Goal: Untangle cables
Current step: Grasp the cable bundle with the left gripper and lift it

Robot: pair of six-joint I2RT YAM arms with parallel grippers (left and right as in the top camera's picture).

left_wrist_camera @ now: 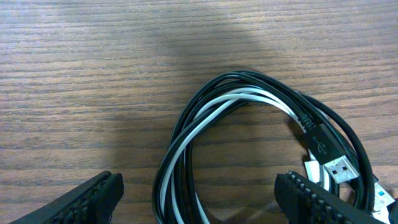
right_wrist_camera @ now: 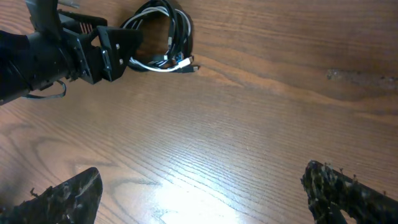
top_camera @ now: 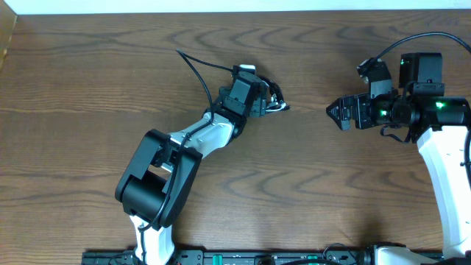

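The cables (left_wrist_camera: 205, 124) lie in a small coiled bundle of black and white cords on the wooden table, with a USB plug (left_wrist_camera: 339, 168) at its right side. My left gripper (left_wrist_camera: 199, 202) is open, its two fingers standing wide on either side of the bundle's lower strands without touching them. From overhead the cables (top_camera: 275, 100) peek out just past the left gripper (top_camera: 266, 99). My right gripper (top_camera: 333, 112) is open over bare wood, a short way to the right of the bundle. In the right wrist view the cables (right_wrist_camera: 163, 37) lie far off, beside the left gripper (right_wrist_camera: 118, 46).
A thick black arm cord (top_camera: 197, 72) loops behind the left arm. The wooden table (top_camera: 88, 88) stretches to the left, and its far edge (top_camera: 221, 10) runs along the top.
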